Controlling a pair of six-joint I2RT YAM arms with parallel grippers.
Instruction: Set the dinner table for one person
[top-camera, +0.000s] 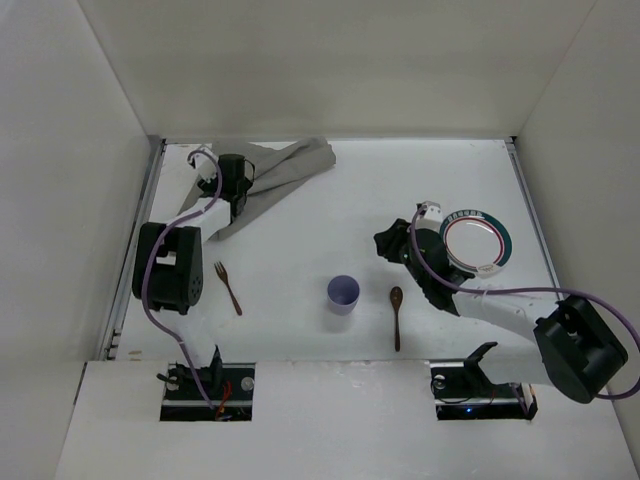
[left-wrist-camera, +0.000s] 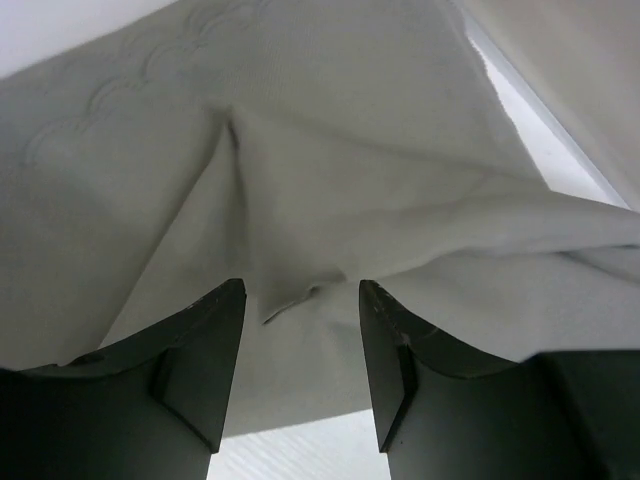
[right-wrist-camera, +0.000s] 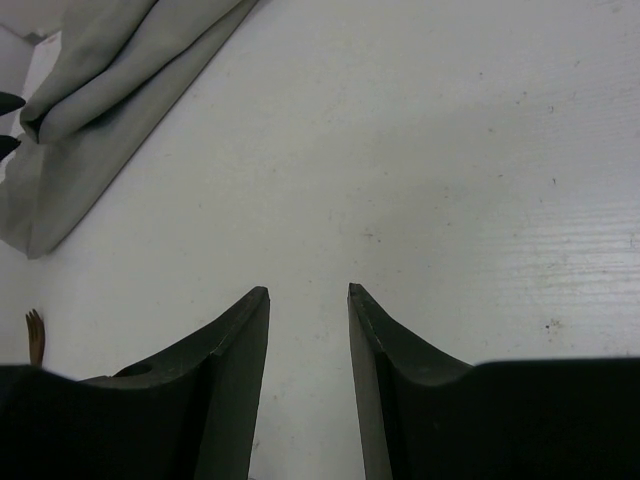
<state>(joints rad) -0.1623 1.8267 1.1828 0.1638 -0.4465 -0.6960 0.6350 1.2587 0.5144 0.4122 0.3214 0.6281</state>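
The white dinner table (top-camera: 420, 180) carries a crumpled grey cloth mat (top-camera: 285, 165) at the far left. My left gripper (top-camera: 236, 205) hangs over the mat's near end; in the left wrist view it (left-wrist-camera: 300, 290) is open with the mat's folds (left-wrist-camera: 330, 180) just beyond the fingertips. A plate with a green and red rim (top-camera: 477, 241) lies at the right. My right gripper (top-camera: 388, 243) is open and empty left of the plate, over bare table (right-wrist-camera: 450, 150). A purple cup (top-camera: 343, 294), a brown spoon (top-camera: 396, 315) and a brown fork (top-camera: 228, 287) lie near the front.
Metal rails (top-camera: 152, 200) run along the side edges, with white walls around the table. In the right wrist view the mat (right-wrist-camera: 110, 90) lies at the upper left and the fork's tines (right-wrist-camera: 36, 335) show at the left edge.
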